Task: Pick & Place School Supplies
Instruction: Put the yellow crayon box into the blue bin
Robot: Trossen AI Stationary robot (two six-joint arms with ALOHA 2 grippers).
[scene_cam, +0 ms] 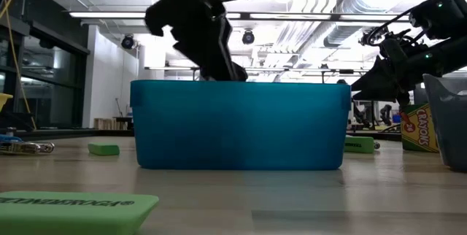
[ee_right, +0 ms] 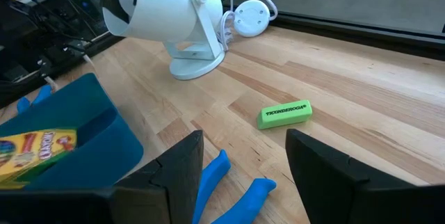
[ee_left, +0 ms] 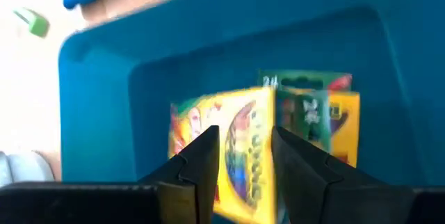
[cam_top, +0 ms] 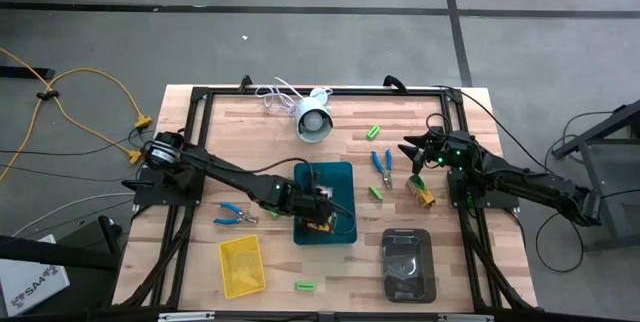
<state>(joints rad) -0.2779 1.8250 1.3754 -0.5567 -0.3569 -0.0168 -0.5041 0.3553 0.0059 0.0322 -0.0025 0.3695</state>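
Note:
My left gripper point(cam_top: 320, 218) reaches down into the teal tray point(cam_top: 337, 174) and is part open above a yellow-orange printed box point(ee_left: 243, 140). In the low view the tray wall point(scene_cam: 237, 125) hides its fingertips. My right gripper point(ee_right: 243, 175) is open and hovers over the blue-handled pliers point(ee_right: 221, 172) at the table's right middle, touching nothing. The second yellow-orange box point(cam_top: 423, 191) lies on the table close to it. The other blue pliers point(cam_top: 235, 215) lie left of the tray. Green blocks point(cam_top: 375, 132) point(cam_top: 375, 192) point(cam_top: 305, 286) lie scattered on the wood. My left gripper's two fingers are apart above the yellow-orange box, not holding it. The fingers come from above, slanting down into the teal tray. Whether the box's far end rests on the tray floor cannot be told.
A white round device with a cable point(cam_top: 315, 120) stands near the far edge. The yellow tray point(cam_top: 241, 265) and the dark grey tray point(cam_top: 407, 262) sit along the near side. Black frame rails point(cam_top: 190, 142) border the tabletop.

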